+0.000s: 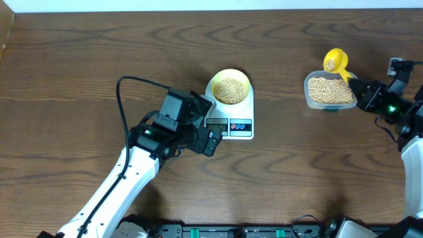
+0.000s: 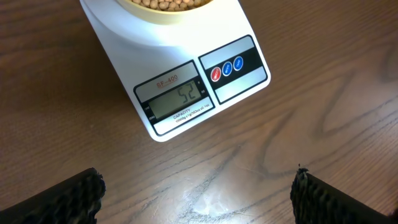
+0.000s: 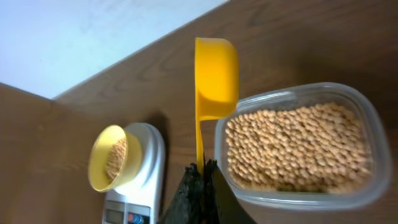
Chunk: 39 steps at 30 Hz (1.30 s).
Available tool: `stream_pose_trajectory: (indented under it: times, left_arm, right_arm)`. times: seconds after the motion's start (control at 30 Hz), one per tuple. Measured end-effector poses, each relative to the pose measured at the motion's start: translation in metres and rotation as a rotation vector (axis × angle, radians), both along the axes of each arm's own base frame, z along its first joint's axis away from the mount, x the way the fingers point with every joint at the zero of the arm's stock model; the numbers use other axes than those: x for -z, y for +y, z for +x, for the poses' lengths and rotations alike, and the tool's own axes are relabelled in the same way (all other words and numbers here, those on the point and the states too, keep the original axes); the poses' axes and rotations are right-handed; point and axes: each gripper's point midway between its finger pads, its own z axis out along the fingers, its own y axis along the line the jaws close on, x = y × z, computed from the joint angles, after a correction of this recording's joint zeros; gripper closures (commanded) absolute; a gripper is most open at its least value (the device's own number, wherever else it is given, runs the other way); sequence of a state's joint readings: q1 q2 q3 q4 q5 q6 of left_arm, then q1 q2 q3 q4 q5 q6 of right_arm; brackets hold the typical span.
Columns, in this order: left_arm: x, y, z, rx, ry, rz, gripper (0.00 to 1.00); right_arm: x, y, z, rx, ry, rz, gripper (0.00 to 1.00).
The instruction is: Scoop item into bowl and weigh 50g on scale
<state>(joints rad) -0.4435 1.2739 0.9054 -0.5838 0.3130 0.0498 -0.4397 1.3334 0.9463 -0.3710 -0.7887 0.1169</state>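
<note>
On the worktop (image 1: pixel 99 59), overhead view: the scale (image 1: pixel 230 119) lies near the middle and serves as reference.
- The bowl (image 1: pixel 213 84) sits on the scale's round platform, at the end away from the display. The beans (image 1: pixel 229 90) cover its bottom.
- The left end effector (image 1: pixel 210 122) hovers over the scale's left front corner, jaws spread wide, nothing between them.
- Well to the right of the scale stands a clear tub (image 1: pixel 307 92) with more beans.
- A yellow scoop (image 1: pixel 335 61) hangs over the tub's far edge. Its handle runs to the right end effector (image 1: pixel 353 83). Tan specks show in the cup.

Left wrist view:
- The scale fills the upper half, skewed in the picture. Its display (image 2: pixel 180 99) shows what looks like 52.
- Red and blue buttons (image 2: pixel 222 70) sit just beside the display.
- The bowl's rim and a few beans are cut off at the top edge, on the platform.
- Both black fingers (image 2: pixel 68 199) stand in the lower corners, far apart, with bare worktop between them, nearer the camera than the scale.

Right wrist view:
- The right end effector (image 3: pixel 200 180) is clamped shut on the scoop's thin handle, cup outward.
- The tub wall (image 3: pixel 373 137) is just beside the scoop, on the side away from the scale, well filled with beans.
- The scale and bowl lie well apart from the scoop, the bowl resting on the platform with beans inside.
</note>
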Motion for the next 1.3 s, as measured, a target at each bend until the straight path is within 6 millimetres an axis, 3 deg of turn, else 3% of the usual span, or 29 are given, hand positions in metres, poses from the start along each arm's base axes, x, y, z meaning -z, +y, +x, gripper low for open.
stream_pose_trajectory:
  times: [0.33,0.53,1.03,1.3]
  left_arm:
    - [0.0,0.0,0.0,0.0,0.0,0.0,0.02]
    - [0.0,0.0,0.0,0.0,0.0,0.0,0.02]
    - [0.0,0.0,0.0,0.0,0.0,0.0,0.02]
    - [0.0,0.0,0.0,0.0,0.0,0.0,0.02]
  right_arm:
    - [-0.005,-0.037,-0.022,0.11,0.009,-0.371,0.99]
    - [0.004,-0.044,-0.028,0.098,0.046,-0.467,0.99]
    - [0.024,-0.006,-0.017,-0.082,0.081,-0.806,0.99]
    - [0.029,0.004,-0.011,-0.123,0.076,-0.838,0.99]
